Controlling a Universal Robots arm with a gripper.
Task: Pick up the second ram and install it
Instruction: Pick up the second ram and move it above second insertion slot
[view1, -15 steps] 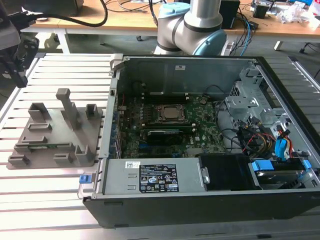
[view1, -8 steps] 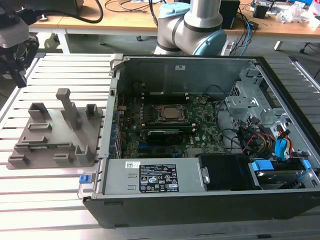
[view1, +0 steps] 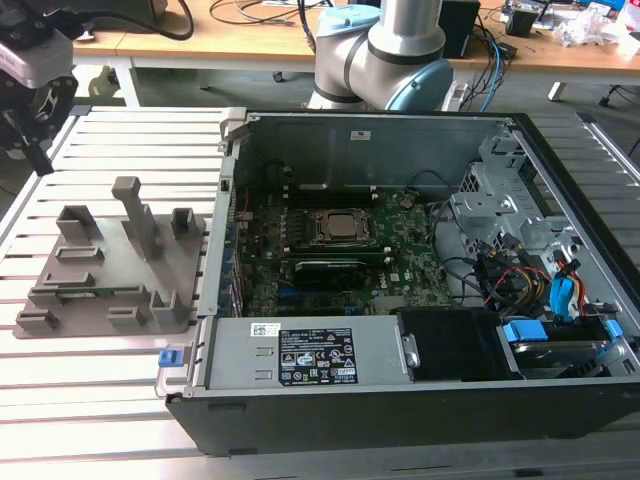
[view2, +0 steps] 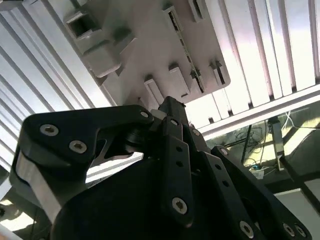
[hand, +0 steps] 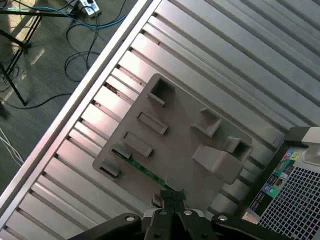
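Slatted metal surface (view1: 120, 400) carries a grey fixture tray (hand: 180, 150) just beside the open computer case (view1: 400, 420). We see the second ram (hand: 142, 169) resting in the tray, between its clips. Our end effector (hand: 172, 194) hangs above the tray, fingers narrowed together, holding nothing.

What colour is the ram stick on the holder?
Green; ram stick clearest in the first wrist view.

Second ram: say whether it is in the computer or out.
Out: the ram lies in the gray holder beside the computer case.
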